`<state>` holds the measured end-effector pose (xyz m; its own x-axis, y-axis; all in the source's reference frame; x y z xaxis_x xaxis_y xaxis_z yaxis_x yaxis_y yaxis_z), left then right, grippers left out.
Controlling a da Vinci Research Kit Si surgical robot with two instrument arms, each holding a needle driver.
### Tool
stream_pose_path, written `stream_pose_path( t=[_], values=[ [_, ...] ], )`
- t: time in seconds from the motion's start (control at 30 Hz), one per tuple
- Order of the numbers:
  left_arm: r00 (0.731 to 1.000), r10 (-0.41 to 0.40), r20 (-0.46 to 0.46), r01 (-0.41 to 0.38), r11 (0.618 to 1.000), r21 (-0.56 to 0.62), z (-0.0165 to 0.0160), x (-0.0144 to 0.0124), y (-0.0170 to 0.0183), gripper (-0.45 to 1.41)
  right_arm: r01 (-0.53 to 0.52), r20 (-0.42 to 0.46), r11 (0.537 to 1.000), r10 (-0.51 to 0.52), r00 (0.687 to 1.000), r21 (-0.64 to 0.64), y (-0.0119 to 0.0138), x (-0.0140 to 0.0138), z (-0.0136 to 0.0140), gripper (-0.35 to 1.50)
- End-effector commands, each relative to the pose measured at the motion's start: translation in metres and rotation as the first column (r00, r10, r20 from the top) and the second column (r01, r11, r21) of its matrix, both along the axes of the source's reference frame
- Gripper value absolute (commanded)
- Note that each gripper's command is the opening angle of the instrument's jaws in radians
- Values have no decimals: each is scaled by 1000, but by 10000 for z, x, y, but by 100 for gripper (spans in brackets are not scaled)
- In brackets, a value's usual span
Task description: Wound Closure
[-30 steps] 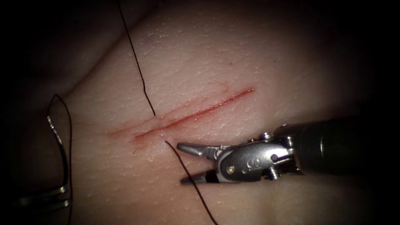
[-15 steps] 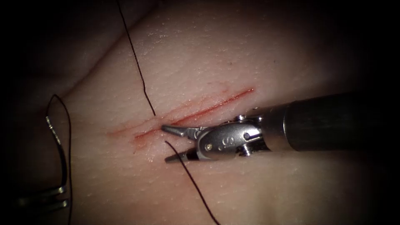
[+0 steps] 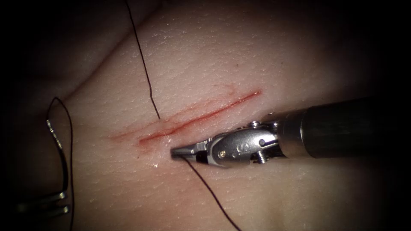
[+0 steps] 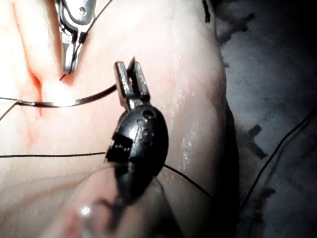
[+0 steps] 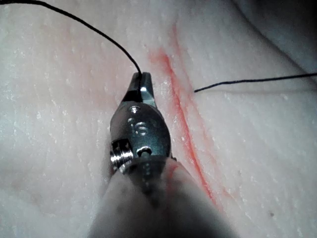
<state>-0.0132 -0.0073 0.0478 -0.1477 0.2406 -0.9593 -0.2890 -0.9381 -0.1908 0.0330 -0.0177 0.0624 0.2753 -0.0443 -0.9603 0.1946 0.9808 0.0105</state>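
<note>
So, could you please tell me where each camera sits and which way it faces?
Endoscope: above and in front, facing the red cut in the pale tissue; right tool shut on black thread; left tool holds the curved steel needle near one end, left of the cut, outside the tissue.
Left wrist: along its shaft at its needle-holding jaws.
Right wrist: along its shaft at its thread-holding jaws.
Shared: endoscope and left wrist both show the right tool.

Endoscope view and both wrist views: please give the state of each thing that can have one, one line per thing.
Right tool: jaws shut on the thread where it leaves the tissue.
Left tool: jaws shut on the needle near one end.
Needle: held over the tissue, not in it.
Thread: passed through the tissue across the cut.
Cut: open, with red fluid along it.
</note>
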Motion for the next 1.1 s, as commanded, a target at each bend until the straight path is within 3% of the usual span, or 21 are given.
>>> stream_pose_path(
  t=[0.03,0.53,0.9,0.93,0.97,1.0,1.07,1.1],
  values=[
    [1000,1,0,-1,1000,4,5,-5,-8,-45,7,-6,1000,-7,1000,0,-12,-2,-8,-35],
    [1000,-4,-2,4,1000,4,6,-12,-7,-45,73,-37,997,-74,997,-29,-76,-43,-105,-35],
    [1000,-4,-2,4,1000,4,5,-13,-6,-45,79,-37,996,-80,996,-41,-83,-42,-112,-35],
    [1000,-4,-2,4,1000,5,5,-12,-6,-45,78,-37,996,-80,996,-41,-83,-42,-111,-13],
    [1000,-3,-1,3,1000,5,5,-12,-6,-45,77,-35,996,-78,996,-34,-81,-43,-111,47],
    [1000,-3,-1,3,1000,5,5,-11,-6,-45,71,-23,997,-72,997,-30,-79,-45,-110,74],
    [1000,-3,-1,3,1000,5,5,-11,-6,-45,45,43,999,-43,998,-31,-69,-50,-108,115],
    [1000,-3,-1,3,1000,5,5,-12,-6,-45,26,97,999,-22,995,-42,-61,-54,-105,125]
  ],
)
